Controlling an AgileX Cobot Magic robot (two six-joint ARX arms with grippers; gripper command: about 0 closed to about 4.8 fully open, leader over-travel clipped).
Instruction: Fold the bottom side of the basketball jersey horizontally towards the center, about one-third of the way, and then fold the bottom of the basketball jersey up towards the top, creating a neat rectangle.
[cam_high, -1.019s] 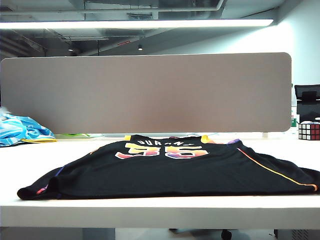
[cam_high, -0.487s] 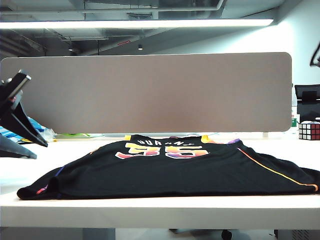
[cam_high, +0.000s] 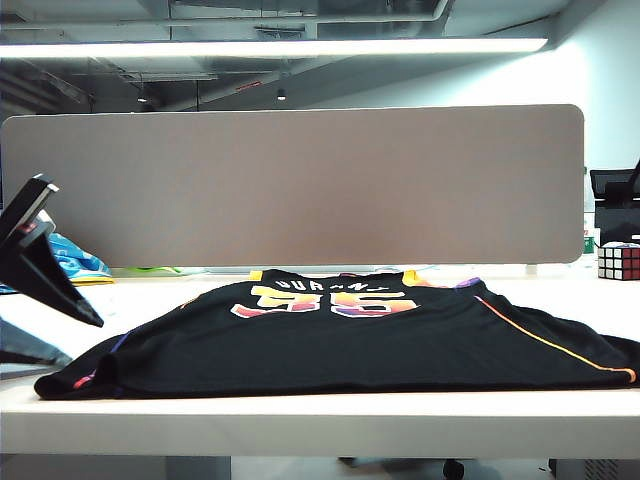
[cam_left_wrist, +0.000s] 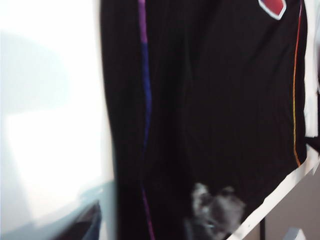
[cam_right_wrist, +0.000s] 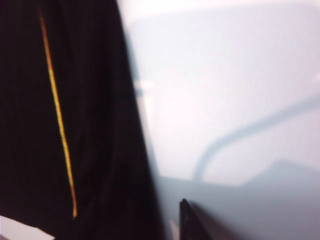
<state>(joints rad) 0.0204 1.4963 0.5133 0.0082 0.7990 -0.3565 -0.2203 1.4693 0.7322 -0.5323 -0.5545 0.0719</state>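
left gripper (cam_high: 45, 300) cropped, right gripper (cam_right_wrist: 186, 220) (mostly) unseen

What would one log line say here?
black DURANT jersey: flat, unfolded | left gripper: open, beside hem corner | right gripper: barely visible

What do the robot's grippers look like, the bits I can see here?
Only parts show. The left gripper, at the exterior view's left edge, has black, flat, wedge-shaped fingers tapering to points. Of the right gripper, its wrist view catches only one dark, pointed finger tip. No cables or markings are visible.
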